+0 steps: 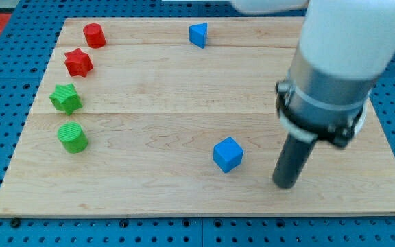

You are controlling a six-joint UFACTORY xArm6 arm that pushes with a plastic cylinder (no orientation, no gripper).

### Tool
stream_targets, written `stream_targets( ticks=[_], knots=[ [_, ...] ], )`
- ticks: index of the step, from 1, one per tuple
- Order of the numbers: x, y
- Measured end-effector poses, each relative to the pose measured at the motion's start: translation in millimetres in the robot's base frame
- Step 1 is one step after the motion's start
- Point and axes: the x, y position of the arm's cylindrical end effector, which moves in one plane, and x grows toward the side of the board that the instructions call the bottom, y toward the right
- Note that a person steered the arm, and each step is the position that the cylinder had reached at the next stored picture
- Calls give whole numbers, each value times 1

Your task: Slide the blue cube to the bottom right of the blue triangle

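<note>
On the pale wooden desk (156, 89), the small blue cube (228, 154) sits near the front edge, right of centre, turned so one corner faces the viewer; it has no long axis. My tip (284, 184), a plain dark rod with no jaws, rests just right of it, not touching. The small blue triangle block (198, 34) lies well apart at the far edge.

My tip (285, 184) rests just right of the blue cube (228, 154), apart from it; the blue triangle (198, 34) sits near the board's top edge.
</note>
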Motion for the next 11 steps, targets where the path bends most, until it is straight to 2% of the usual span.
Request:
stream_targets(
  ticks=[1,2,4,5,6,9,11],
  knots=[
    [-51,-63],
    [-128,-101],
    [-115,-158],
    [-157,-177],
    [-192,-173],
    [-178,-105],
    [-282,-89]
  ],
)
